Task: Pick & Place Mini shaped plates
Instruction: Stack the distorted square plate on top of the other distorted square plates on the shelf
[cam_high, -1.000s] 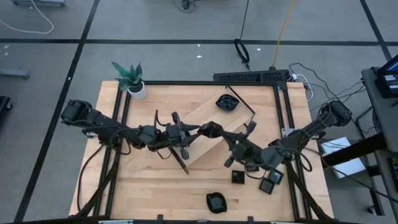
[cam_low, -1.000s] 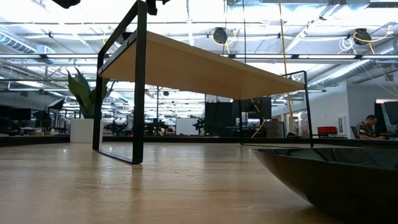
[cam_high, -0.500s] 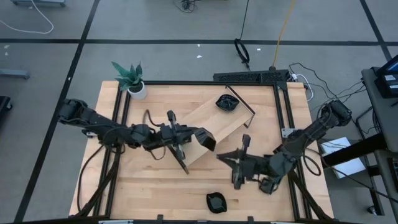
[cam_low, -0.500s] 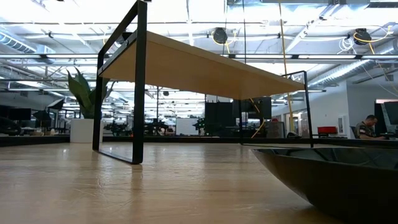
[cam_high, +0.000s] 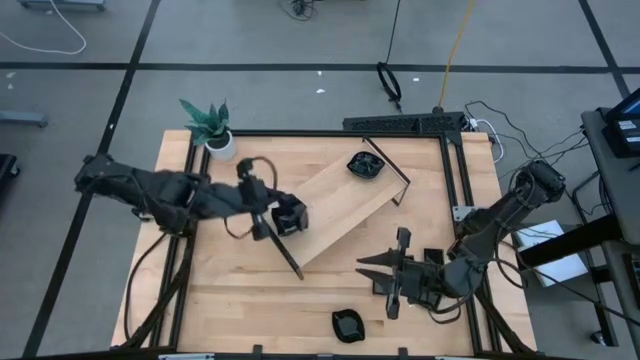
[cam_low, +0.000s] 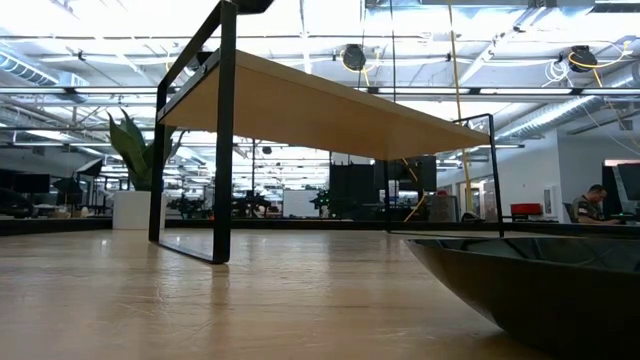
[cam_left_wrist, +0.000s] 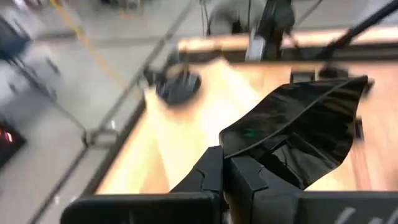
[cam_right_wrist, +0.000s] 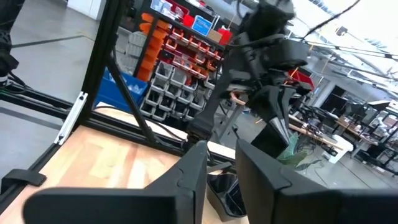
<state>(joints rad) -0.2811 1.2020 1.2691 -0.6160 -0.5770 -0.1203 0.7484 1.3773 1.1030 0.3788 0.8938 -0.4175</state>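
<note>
The left claw (cam_high: 287, 215) sits left of centre in the high view, above the lower end of the pale wooden tray (cam_high: 345, 205), its fingers clamped on a glossy black wavy-edged plate (cam_left_wrist: 311, 121) that takes up part of the left wrist view. The right claw (cam_high: 375, 270) is raised well up at lower right of centre over the counter (cam_high: 230, 290); its fingers (cam_right_wrist: 186, 171) stand slightly apart and hold nothing that shows. Another black plate (cam_high: 366, 165) rests on the tray's upper end, one (cam_high: 347, 324) sits at the counter's lower edge, and more are clustered under the right arm.
</note>
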